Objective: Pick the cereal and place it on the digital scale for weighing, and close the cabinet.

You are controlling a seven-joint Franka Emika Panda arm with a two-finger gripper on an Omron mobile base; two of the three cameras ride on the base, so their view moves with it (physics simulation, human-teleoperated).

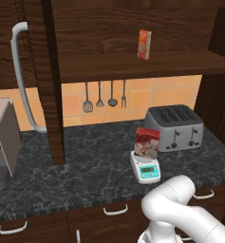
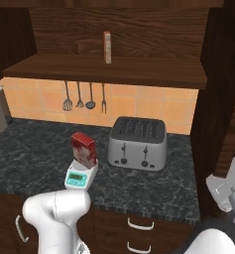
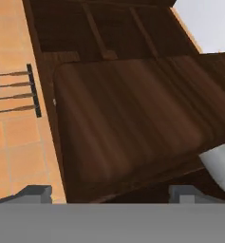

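Standing upright on the scale (image 1: 146, 172), the cereal (image 1: 147, 143) sits mid tabletop (image 1: 85, 175), just left of the toaster (image 1: 176, 126). Cabinet (image 1: 128, 42) open: left door (image 1: 51, 80) swung out edge-on w/ curved grey handle (image 1: 22, 76); thin orange-red box (image 1: 144, 44) upright on the shelf. Utensils (image 1: 104, 95) hang on tiled wall below. End effector (image 3: 109, 193) tips spread wide, nothing between them, facing a dark wood door panel (image 3: 128, 123) close up; grey handle end (image 3: 220, 166) at right.
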